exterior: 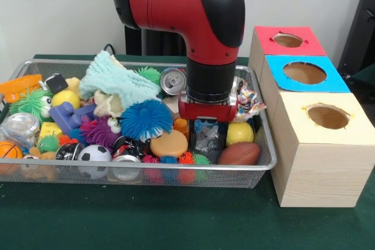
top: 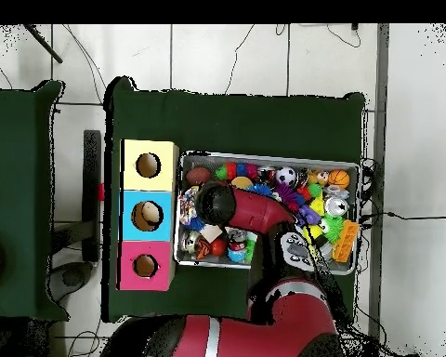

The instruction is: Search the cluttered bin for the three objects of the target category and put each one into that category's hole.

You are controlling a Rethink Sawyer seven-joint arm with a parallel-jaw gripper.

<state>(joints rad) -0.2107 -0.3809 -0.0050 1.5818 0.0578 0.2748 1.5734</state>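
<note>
While the arm stands low over the right half of the cluttered bin (exterior: 258, 167), the toys run across it in the front view from an orange basketball (exterior: 9, 149) at the left edge, past a soccer ball (exterior: 94, 154), a blue spiky ball (exterior: 145, 119) and a flat orange disc (exterior: 169, 143), to a yellow ball (exterior: 239, 133) and a brown football (exterior: 239, 153) near the right rim. Just right of the disc, the pincer (exterior: 206, 139) hangs down among the toys; it is spread wide, but whether it has hold of anything, I cannot tell, as the clutter hides its tips. The bin sits on the green counter (exterior: 146, 221), just beside the row of boxes with red (exterior: 287, 40), blue (exterior: 304, 72) and yellow (exterior: 328, 116) holes at its right.

Judging by this pose, the step is picking from the pile. To do it well, the arm should settle on one toy only, clear of its neighbours, then lift straight up before swinging right, so nothing snags the mesh rim.
</note>
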